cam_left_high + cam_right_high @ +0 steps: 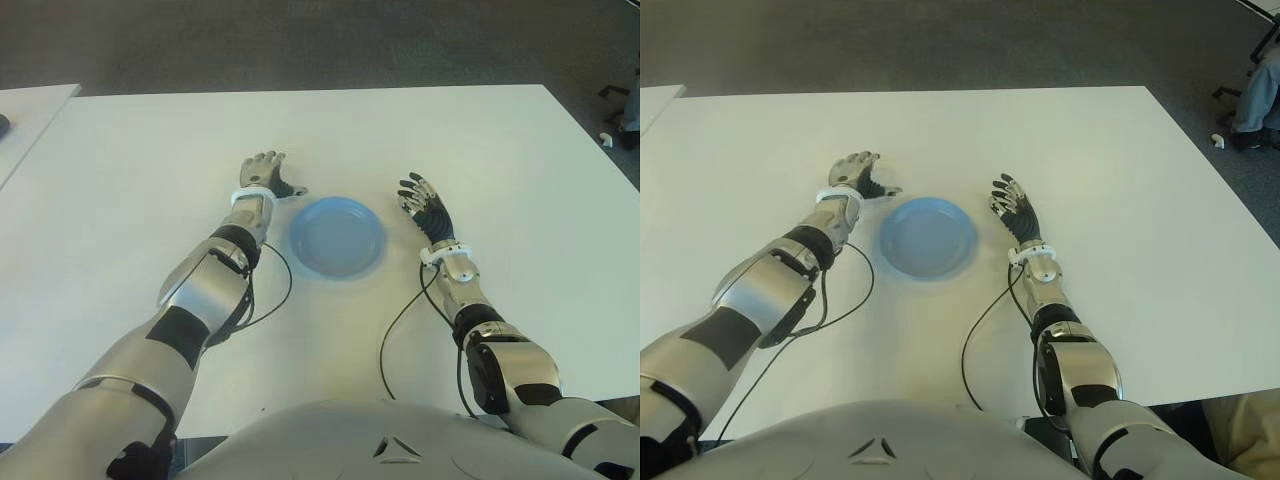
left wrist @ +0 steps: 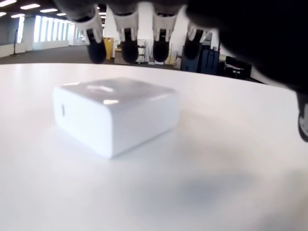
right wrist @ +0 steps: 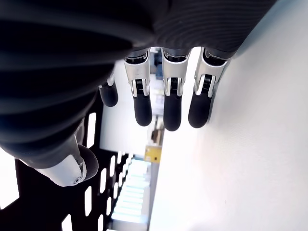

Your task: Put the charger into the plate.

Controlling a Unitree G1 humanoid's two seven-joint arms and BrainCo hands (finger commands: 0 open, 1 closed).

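Note:
The white square charger [image 2: 115, 113] lies flat on the white table [image 1: 450, 130], seen only in the left wrist view. My left hand [image 1: 263, 172] hovers over it, just left of the plate, and hides it in the eye views. Its fingers [image 2: 127, 48] hang spread above the charger's far side without touching it, so the hand is open. The blue plate [image 1: 337, 238] sits between my two hands with nothing in it. My right hand [image 1: 420, 195] shows right of the plate, its fingers [image 3: 166, 103] stretched out and holding nothing.
Black cables [image 1: 400, 330] run from both wrists across the table toward my body. A second white table [image 1: 20, 110] stands at the far left. A person's leg [image 1: 1252, 95] shows beyond the table's far right corner.

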